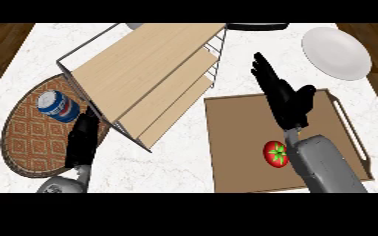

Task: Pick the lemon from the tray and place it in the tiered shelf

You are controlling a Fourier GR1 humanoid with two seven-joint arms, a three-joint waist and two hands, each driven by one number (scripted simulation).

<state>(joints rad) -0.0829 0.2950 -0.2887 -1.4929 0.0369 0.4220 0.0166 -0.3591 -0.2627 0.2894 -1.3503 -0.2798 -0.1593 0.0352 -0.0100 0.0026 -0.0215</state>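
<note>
At the far left a woven oval mat (33,130) lies on the white marble surface (184,150) with a blue-and-white can (57,105) standing on it, and just beside the can the left robot hand (83,140) rests with its fingers straight and relaxed, grasping nothing. Next comes the tiered shelf (148,75), a wire frame with light wooden boards stepping down toward the tray; its boards look bare. Right of it sits the brown tray (236,125), where the only item showing is a red tomato (276,153) with a green calyx, touching the right forearm's edge. No lemon is visible; it may be hidden under the right robot hand (284,97) or forearm, which I cannot settle from this view. That hand is spread open above the tray's upper half, holding nothing. To do this step well, it should likely locate the fruit first, come down over it with fingers apart, and avoid nudging the tomato. A white plate (336,52) lies at the far right.
</note>
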